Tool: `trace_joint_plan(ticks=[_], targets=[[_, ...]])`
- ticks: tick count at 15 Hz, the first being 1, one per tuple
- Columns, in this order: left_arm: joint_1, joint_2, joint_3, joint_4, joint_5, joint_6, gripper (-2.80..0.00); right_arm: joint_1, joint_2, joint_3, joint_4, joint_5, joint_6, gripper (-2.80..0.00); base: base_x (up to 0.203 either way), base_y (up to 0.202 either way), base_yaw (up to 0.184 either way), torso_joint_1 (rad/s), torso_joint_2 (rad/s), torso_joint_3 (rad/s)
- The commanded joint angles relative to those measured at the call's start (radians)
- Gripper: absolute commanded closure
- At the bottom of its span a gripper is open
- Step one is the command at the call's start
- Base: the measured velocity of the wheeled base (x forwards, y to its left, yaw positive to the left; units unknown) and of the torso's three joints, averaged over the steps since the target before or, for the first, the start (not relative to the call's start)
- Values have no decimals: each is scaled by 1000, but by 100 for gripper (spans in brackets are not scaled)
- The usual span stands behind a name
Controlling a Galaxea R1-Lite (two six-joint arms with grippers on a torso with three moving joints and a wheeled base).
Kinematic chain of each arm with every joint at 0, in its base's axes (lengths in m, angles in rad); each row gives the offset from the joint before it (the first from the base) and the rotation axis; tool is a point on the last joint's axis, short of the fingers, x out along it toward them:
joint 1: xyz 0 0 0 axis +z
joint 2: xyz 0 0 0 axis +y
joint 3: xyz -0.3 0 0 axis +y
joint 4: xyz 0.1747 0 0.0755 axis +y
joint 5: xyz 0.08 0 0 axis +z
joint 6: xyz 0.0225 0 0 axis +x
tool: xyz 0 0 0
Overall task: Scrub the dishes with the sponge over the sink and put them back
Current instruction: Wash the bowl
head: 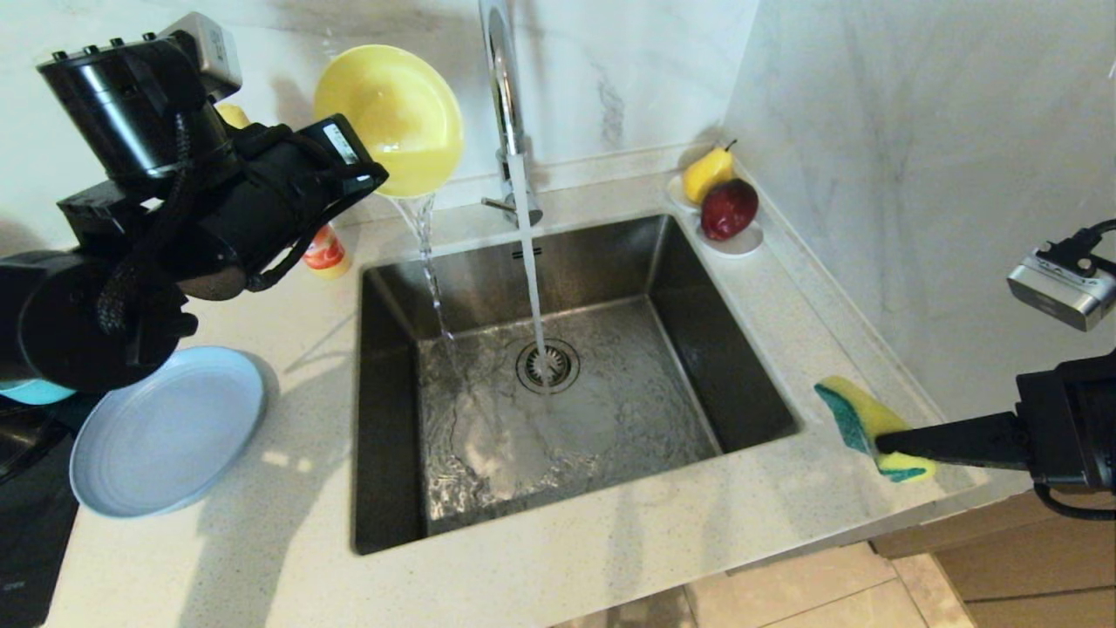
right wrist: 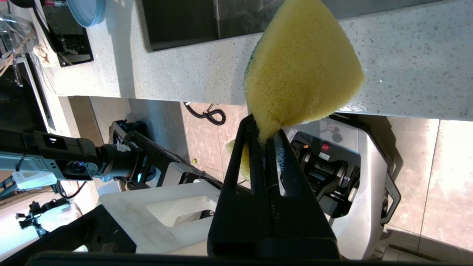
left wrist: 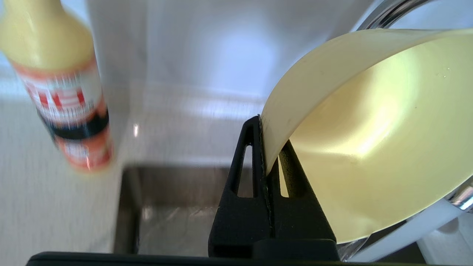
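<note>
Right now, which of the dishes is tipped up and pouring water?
The yellow bowl, held by its rim in the left gripper above the sink. The grey-blue plate lies flat on the counter.

A yellow bottle (left wrist: 55, 85) with a red and white label stands on the speckled countertop (head: 610, 558) beside the basin's back corner. A yellow pear (head: 706, 173) and a dark red apple (head: 728, 209) sit together on a small white dish (head: 741, 244) by the marble wall (head: 872, 131).
</note>
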Motion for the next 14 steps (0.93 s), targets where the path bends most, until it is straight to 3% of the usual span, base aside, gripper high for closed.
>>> trace_joint_plan(ticks=[1,3,6,10,14], targets=[[-1,-1,98,-217,-36,54,0,0,11,-1,2,2,3,0,0,0,0,0,0,0],[0,-1,171,-375,-114,106,0,0,9,-2,2,2,3,0,0,0,0,0,0,0],[-1,-21,199,-468,-130,148,0,0,14,-4,5,1,3,0,0,0,0,0,0,0],[-1,-54,230,-472,-133,147,0,2,9,-4,4,4,3,0,0,0,0,0,0,0],[-6,-85,264,-374,-137,150,0,2,-4,-5,2,4,1,0,0,0,0,0,0,0]])
